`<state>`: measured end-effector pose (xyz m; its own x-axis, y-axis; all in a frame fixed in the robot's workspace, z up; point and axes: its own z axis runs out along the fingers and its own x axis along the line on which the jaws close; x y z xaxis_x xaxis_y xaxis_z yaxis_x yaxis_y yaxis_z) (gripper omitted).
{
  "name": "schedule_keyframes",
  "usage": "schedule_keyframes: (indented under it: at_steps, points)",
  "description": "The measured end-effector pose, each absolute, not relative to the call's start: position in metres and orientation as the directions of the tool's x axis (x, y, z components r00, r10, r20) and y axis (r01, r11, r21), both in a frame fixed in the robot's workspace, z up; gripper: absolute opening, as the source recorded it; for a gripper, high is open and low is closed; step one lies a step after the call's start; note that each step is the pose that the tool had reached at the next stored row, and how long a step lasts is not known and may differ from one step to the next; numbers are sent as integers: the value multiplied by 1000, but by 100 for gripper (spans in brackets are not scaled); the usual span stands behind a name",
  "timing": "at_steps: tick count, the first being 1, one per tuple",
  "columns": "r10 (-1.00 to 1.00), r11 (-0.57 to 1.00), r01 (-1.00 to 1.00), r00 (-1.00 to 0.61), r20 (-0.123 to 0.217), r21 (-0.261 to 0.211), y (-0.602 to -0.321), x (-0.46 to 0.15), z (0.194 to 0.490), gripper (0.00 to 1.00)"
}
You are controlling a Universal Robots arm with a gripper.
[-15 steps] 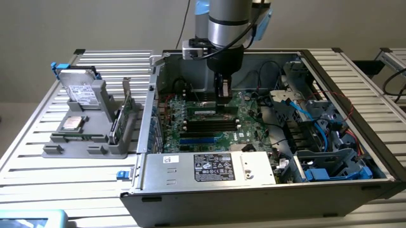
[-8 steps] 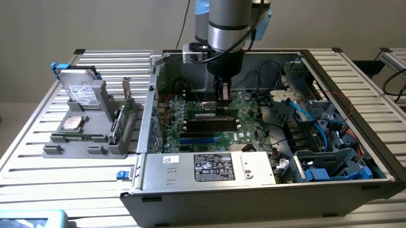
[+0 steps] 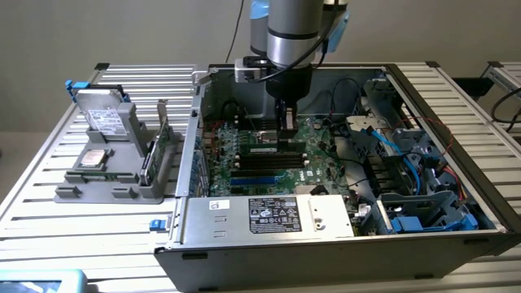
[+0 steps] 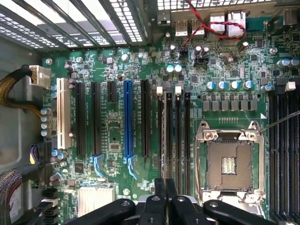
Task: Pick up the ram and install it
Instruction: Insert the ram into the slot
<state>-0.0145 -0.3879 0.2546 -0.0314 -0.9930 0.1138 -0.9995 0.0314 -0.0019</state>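
you have a slatted table carrying an open computer case, lying on its side with the inside facing up. the arm drops straight down into the case from above. along the case's near edge sits the power supply with its black label. the motherboard covers the case floor. outside the case, toward the exterior view's left, a grey holder keeps a hard drive upright and a green card on edge. on the board you can see the open cpu socket and a long blue slot. the black memory slots lie just under the tool. the ram stands on edge right at the farthest of them; whether it is seated you cannot tell. the gripper has its fingers pressed nearly together, pinching the ram's top edge.
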Motion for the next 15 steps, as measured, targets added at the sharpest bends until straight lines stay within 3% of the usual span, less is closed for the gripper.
schedule_keyframes:
  at_steps: [15]
  points:
    - [-993, 29, -1000, -29, 114, -2, -388, -14, 248, 13]
